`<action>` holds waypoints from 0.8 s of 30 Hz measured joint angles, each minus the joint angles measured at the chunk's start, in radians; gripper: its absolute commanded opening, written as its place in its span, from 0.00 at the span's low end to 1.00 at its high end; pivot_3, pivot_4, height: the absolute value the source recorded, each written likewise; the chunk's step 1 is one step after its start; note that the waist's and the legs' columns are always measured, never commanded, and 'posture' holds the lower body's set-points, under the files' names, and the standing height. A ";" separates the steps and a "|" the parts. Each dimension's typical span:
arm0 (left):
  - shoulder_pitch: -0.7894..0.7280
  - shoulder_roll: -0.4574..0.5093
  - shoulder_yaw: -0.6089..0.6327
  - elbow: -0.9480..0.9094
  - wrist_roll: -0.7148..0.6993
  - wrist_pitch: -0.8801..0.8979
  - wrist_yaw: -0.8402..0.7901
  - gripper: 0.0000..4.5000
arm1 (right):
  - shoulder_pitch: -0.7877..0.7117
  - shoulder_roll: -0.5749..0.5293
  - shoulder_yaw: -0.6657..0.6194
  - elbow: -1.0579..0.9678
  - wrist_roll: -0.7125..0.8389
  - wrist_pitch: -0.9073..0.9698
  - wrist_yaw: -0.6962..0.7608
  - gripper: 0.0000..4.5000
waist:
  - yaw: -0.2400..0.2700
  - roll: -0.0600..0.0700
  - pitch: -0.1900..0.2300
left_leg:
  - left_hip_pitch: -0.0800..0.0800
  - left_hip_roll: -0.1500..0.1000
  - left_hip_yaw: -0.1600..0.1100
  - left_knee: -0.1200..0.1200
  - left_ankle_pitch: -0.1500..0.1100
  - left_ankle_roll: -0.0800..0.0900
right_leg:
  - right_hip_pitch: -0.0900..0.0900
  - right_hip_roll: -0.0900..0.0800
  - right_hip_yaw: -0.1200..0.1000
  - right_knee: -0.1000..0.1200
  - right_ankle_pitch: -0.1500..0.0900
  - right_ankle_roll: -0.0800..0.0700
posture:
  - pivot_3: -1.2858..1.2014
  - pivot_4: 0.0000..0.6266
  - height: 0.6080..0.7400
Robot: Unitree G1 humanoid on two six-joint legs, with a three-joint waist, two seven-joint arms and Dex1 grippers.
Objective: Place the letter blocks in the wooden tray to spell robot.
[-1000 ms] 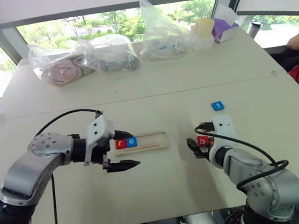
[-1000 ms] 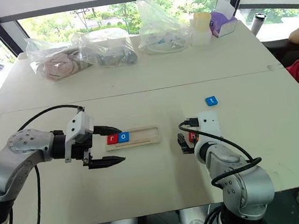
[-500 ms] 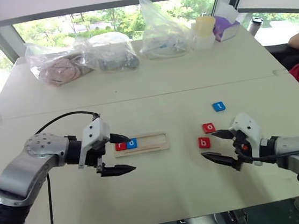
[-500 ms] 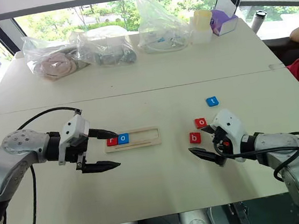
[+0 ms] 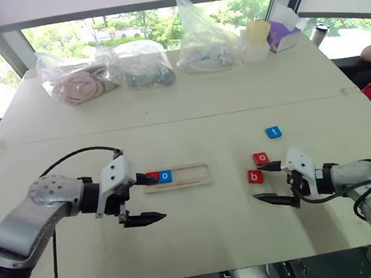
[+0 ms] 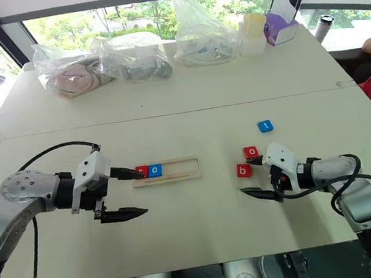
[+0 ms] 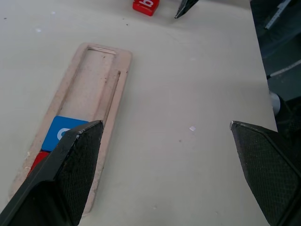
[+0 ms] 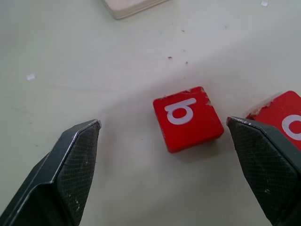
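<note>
nearest on the pale table (image 5: 203,237), the left gripper (image 5: 151,198) hangs just near of the left end of the wooden tray (image 5: 188,177), its two black fingers spread wide apart with nothing between them; the far finger reaches over the tray's left end and the near finger sits over bare table. on the right, the right gripper (image 5: 269,183) points left, its fingers also wide apart and empty, their tips either side of the red b block (image 5: 254,176) without touching it; the block lies flat on the table between the open tips, as the right wrist view shows. in the tray, the red r block (image 5: 153,177) and the blue o block (image 5: 165,176) sit side by side at the left end, touching, with the rest of the tray bare. just beyond the b block, and almost touching its far right corner, lies the red o block (image 5: 261,158). farther off and a little right sits the blue t block (image 5: 273,131), well apart from the others. along the far edge of the table stand clear plastic bags (image 5: 107,70), a lidded container (image 5: 255,41) and a purple box (image 5: 282,34).
</note>
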 measured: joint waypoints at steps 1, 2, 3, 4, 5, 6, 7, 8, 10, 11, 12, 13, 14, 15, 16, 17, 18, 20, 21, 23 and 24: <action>0.000 0.000 0.000 0.000 0.000 0.000 0.003 1.00 | -0.008 0.000 0.007 0.011 -0.005 -0.018 0.001 0.98 | 0.000 0.000 0.000 | 0.000 0.000 0.000 0.000 0.000 0.000 | 0.000 0.000 0.000 0.000 0.000 0.000 | 0.52 0.24 1.00; 0.000 0.000 0.000 -0.001 0.000 -0.001 0.005 1.00 | -0.017 0.001 0.013 0.026 -0.011 -0.034 0.003 0.98 | 0.000 0.000 0.000 | 0.000 0.000 0.000 0.001 0.000 0.000 | 0.000 0.000 0.000 0.001 0.000 0.000 | 0.52 0.24 1.00; 0.001 0.001 0.000 -0.002 0.000 -0.001 0.007 1.00 | -0.031 0.006 0.017 0.050 -0.019 -0.057 0.002 0.93 | -0.002 0.000 0.000 | 0.000 0.000 0.000 0.001 0.000 0.000 | 0.000 0.000 0.000 0.001 0.000 0.000 | 0.52 0.24 1.00; 0.001 0.001 0.000 -0.003 0.000 -0.001 0.008 1.00 | -0.038 0.008 0.019 0.066 -0.022 -0.069 0.001 0.86 | -0.002 0.000 0.000 | 0.000 0.000 0.000 0.002 0.000 0.000 | 0.000 0.000 0.000 0.002 0.000 0.000 | 0.52 0.24 1.00; 0.001 0.001 0.000 -0.003 0.000 -0.002 0.008 1.00 | -0.046 0.008 0.023 0.082 -0.026 -0.084 -0.001 0.79 | -0.002 0.000 0.000 | 0.001 0.000 0.000 0.002 0.000 0.000 | 0.000 0.000 0.000 0.002 0.000 0.000 | 0.52 0.24 1.00; 0.003 0.003 0.000 -0.003 0.002 -0.003 0.009 1.00 | -0.055 0.008 0.027 0.098 -0.031 -0.102 0.002 0.68 | -0.002 0.000 0.000 | 0.001 0.000 0.000 0.002 0.000 0.000 | 0.000 0.000 0.000 0.003 0.000 0.000 | 0.52 0.24 1.00; 0.008 0.006 0.000 -0.004 0.005 -0.004 0.011 1.00 | -0.056 0.008 0.030 0.103 -0.033 -0.116 0.007 0.57 | -0.001 0.000 0.000 | 0.001 0.000 0.000 0.002 0.000 0.000 | 0.000 0.000 0.000 0.003 0.000 0.000 | 0.52 0.24 1.00; 0.014 0.010 0.001 -0.004 0.008 -0.005 0.011 1.00 | -0.056 0.009 0.035 0.105 -0.033 -0.126 0.010 0.45 | -0.001 0.000 0.000 | 0.001 0.000 0.000 0.003 0.000 0.000 | 0.000 0.000 0.000 0.003 0.000 0.000 | 0.52 0.24 1.00; 0.031 0.020 0.006 -0.003 0.012 -0.007 0.011 1.00 | -0.056 0.011 0.038 0.104 -0.032 -0.133 0.012 0.25 | -0.002 0.000 0.000 | 0.001 0.000 0.000 0.003 0.000 0.000 | 0.001 0.000 0.001 0.004 0.000 0.000 | 0.52 0.24 1.00; 0.034 0.022 0.014 -0.003 0.013 -0.007 0.011 1.00 | -0.056 0.012 0.038 0.102 -0.030 -0.127 0.010 0.25 | -0.002 0.000 0.000 | 0.001 0.000 0.000 0.004 0.000 0.000 | 0.001 0.000 0.001 0.004 0.000 0.000 | 0.52 0.24 1.00; 0.034 0.023 0.023 -0.003 0.013 -0.009 0.011 1.00 | -0.057 0.013 0.038 0.102 -0.028 -0.119 0.007 0.25 | -0.001 0.000 0.000 | 0.001 0.000 0.000 0.006 0.000 0.000 | 0.001 0.000 0.001 0.006 0.000 0.000 | 0.52 0.24 1.00; 0.035 0.026 0.029 -0.003 0.013 -0.011 0.012 1.00 | -0.059 0.018 0.038 0.097 -0.024 -0.105 0.003 0.25 | -0.002 0.000 0.000 | 0.001 0.000 0.000 0.007 0.000 0.000 | 0.001 0.000 0.001 0.007 0.000 0.000 | 0.52 0.24 1.00; 0.039 0.032 0.032 -0.003 0.013 -0.015 0.012 1.00 | -0.065 0.029 0.040 0.086 -0.017 -0.074 -0.005 0.25 | -0.003 0.000 0.000 | 0.001 0.000 0.000 0.008 0.000 0.000 | 0.001 0.000 0.001 0.008 0.000 -0.001 | 0.52 0.24 1.00; 0.043 0.036 0.036 -0.001 0.013 -0.017 0.012 1.00 | -0.074 0.040 0.048 0.074 -0.010 -0.044 -0.013 0.25 | -0.005 0.000 0.000 | 0.001 0.000 0.000 0.010 0.000 0.000 | 0.001 0.000 0.001 0.010 0.000 -0.001 | 0.52 0.24 1.00; 0.057 0.045 0.049 0.006 0.016 -0.022 0.010 1.00 | -0.102 0.066 0.063 0.051 0.004 0.010 -0.025 0.25 | -0.009 0.000 0.000 | 0.001 0.001 0.000 0.010 0.000 0.000 | 0.000 0.001 0.002 0.011 -0.001 0.001 | 0.52 0.24 1.00; 0.065 0.055 0.063 0.018 0.021 -0.023 0.008 1.00 | -0.136 0.092 0.079 0.024 0.017 0.051 -0.035 0.25 | -0.012 0.000 0.000 | 0.001 0.002 0.000 0.011 0.000 0.000 | -0.001 0.001 0.002 0.012 0.000 0.000 | 0.52 0.24 1.00; 0.070 0.067 0.076 0.033 0.025 -0.025 0.007 1.00 | -0.176 0.113 0.098 -0.008 0.033 0.095 -0.046 0.25 | -0.012 0.001 0.001 | 0.002 0.002 -0.001 0.011 0.000 0.000 | -0.001 0.002 0.002 0.013 0.000 0.000 | 0.52 0.24 1.00; 0.088 0.086 0.111 0.057 0.034 -0.033 0.004 1.00 | -0.267 0.143 0.137 -0.048 0.039 0.161 -0.062 0.25 | -0.009 0.001 0.001 | 0.002 0.002 -0.001 0.011 0.000 0.000 | -0.001 0.004 0.001 0.014 0.000 -0.001 | 0.52 0.24 1.00; 0.096 0.091 0.129 0.071 0.039 -0.039 0.003 1.00 | -0.314 0.161 0.157 -0.051 0.034 0.183 -0.070 0.25 | -0.007 0.001 0.001 | 0.002 0.002 -0.002 0.012 0.000 0.000 | -0.001 0.004 0.001 0.014 0.000 -0.002 | 0.52 0.24 1.00; 0.118 0.109 0.169 0.101 0.046 -0.044 0.004 1.00 | -0.435 0.222 0.236 -0.025 -0.007 0.219 -0.084 0.25 | -0.008 0.001 0.001 | 0.001 0.003 -0.002 0.012 0.000 0.000 | -0.002 0.004 0.000 0.014 0.001 -0.002 | 0.52 0.24 1.00; 0.139 0.114 0.195 0.107 0.048 -0.046 0.004 1.00 | -0.495 0.260 0.285 0.014 -0.029 0.229 -0.083 0.25 | -0.009 0.001 0.001 | 0.001 0.003 -0.002 0.012 0.000 0.000 | -0.002 0.005 0.000 0.014 0.001 -0.003 | 0.52 0.24 1.00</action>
